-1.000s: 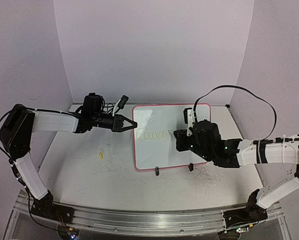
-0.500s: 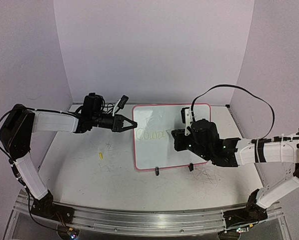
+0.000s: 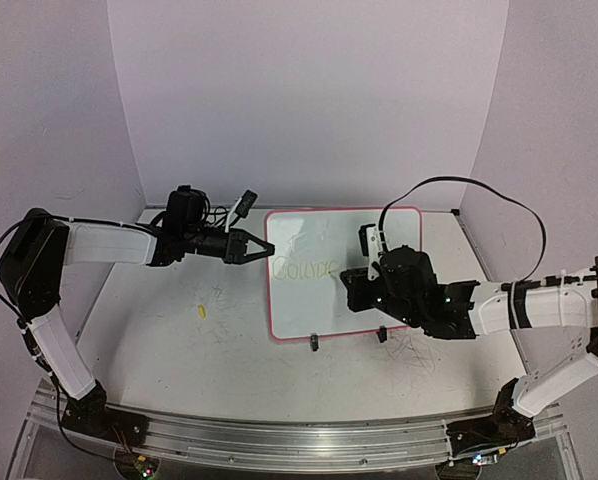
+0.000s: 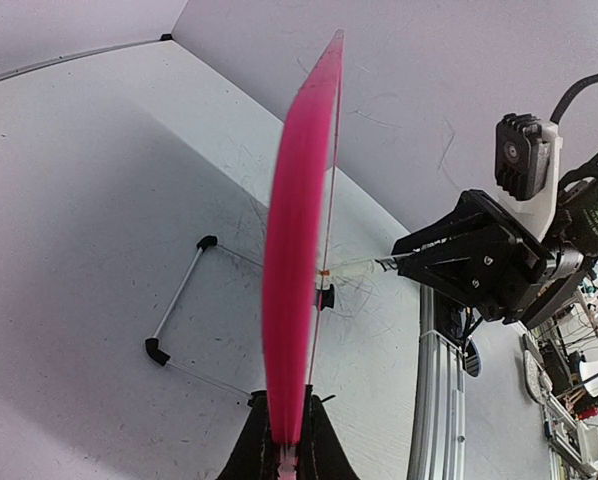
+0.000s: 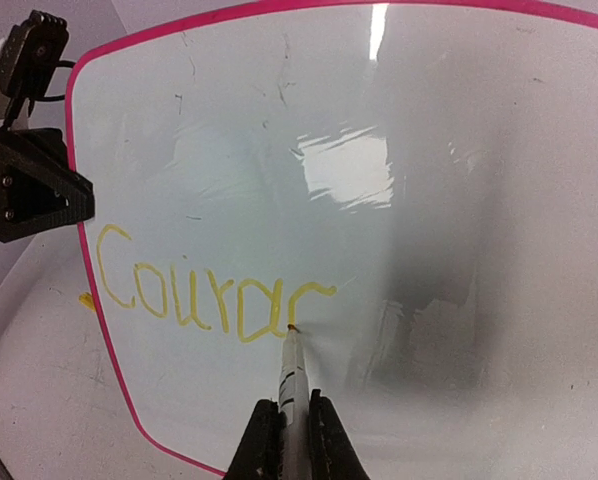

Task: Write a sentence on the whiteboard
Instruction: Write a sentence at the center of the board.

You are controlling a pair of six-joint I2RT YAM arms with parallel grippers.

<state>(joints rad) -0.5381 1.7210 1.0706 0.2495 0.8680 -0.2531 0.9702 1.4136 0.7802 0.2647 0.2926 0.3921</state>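
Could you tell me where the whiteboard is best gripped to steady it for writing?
The thin left rim, mid-height, from the left: the whiteboard stands nearly upright on its feet, so a pincer straddling that edge, like the left pincer, leaves the face free.

The small rectangular white whiteboard (image 5: 459, 200) pinched in the left claw (image 4: 284, 445) has a smooth, glossy face that mirrors a bright light patch and shows faint smears. Its thin rim looks like shiny pink-red plastic. Just ahead of the right claw (image 5: 291, 415), the pale-yellow handwritten sentence (image 5: 209, 295) lies as thin, slightly translucent ink. The slim white plastic marker (image 5: 292, 370) between that claw's fingers is smooth with a soft sheen. Both claws look like matt black hard plastic. Beneath them the flat white-grey table (image 3: 159, 330) is matt and scuffed with fine scribbles. Along the table's near edge, the long aluminium rail (image 3: 279, 435) has a dull brushed-metal shine.
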